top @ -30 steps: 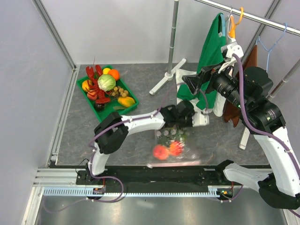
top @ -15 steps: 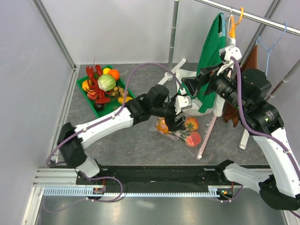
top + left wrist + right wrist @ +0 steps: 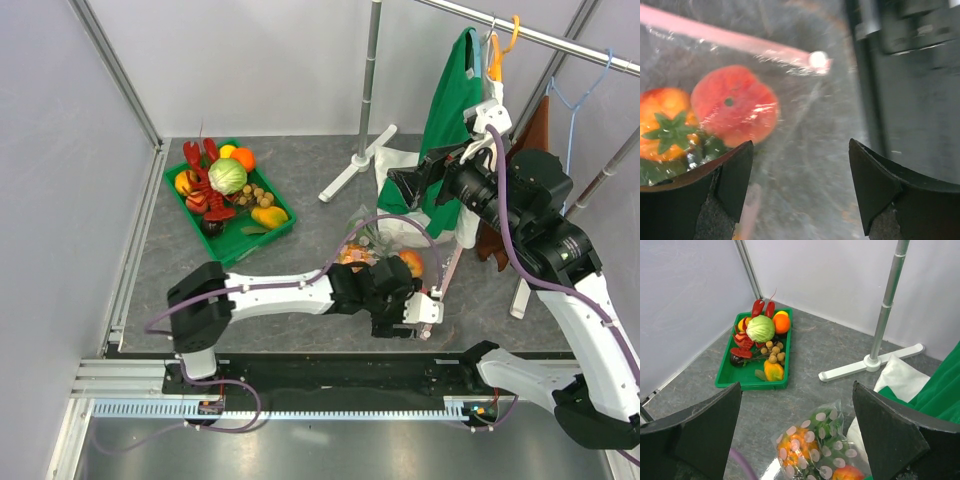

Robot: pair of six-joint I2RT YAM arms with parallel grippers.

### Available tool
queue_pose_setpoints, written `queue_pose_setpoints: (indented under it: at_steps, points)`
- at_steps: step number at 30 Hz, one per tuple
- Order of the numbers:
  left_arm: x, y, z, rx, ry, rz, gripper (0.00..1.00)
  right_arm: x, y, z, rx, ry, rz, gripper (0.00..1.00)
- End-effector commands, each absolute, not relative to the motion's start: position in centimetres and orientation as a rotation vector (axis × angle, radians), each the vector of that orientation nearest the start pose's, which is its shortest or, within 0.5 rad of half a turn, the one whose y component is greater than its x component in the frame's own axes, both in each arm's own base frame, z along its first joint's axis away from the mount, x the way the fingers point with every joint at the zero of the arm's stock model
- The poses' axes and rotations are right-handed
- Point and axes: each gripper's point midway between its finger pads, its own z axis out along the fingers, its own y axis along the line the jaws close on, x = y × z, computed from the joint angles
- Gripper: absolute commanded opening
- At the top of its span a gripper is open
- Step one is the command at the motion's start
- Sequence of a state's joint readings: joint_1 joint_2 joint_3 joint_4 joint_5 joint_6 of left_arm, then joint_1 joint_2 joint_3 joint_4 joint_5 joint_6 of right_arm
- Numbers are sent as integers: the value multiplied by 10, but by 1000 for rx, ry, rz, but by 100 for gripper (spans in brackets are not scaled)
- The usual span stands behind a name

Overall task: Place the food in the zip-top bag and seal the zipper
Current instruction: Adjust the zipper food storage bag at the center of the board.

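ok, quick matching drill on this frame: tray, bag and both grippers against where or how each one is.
Things:
1. green tray
2. zip-top bag
3. left gripper
4. right gripper

Place or state:
A. open, held high, looking down over the table
B. lying flat, toy fruit showing through it
C. open, low, clear plastic just beneath it
D. far-left corner, carrying a lobster and a cabbage

Pairs: 1-D, 2-B, 3-C, 4-A
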State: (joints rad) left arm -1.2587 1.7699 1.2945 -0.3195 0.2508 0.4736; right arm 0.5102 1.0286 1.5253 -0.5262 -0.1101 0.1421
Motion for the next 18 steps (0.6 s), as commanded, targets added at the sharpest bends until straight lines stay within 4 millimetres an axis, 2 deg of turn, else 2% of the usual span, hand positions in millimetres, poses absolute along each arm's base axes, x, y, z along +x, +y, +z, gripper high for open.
queue_pose_setpoints:
  at_steps: [1, 8, 12, 13, 15, 16, 18]
  points:
    - [166, -493, 148, 1818, 1289, -517, 84, 262, 170, 478, -361, 1524, 577, 98]
    - [165, -537, 145, 1771, 1238, -541, 84, 262, 173, 483, -352, 1520, 601, 98]
    - [174, -557, 133, 1770, 1244, -520, 83, 263, 174, 485, -355, 1515, 605, 98]
    - [178, -556, 110, 1802, 1283, -486, 83, 263, 173, 485, -352, 1516, 604, 98]
    - [186, -557, 100, 1810, 1310, -469, 81, 262, 174, 486, -354, 1514, 604, 98]
    - [186, -552, 85, 1842, 1345, -464, 81, 263, 174, 485, -355, 1515, 602, 98]
    - [188, -544, 74, 1875, 1380, -449, 80, 263, 174, 484, -355, 1516, 605, 98]
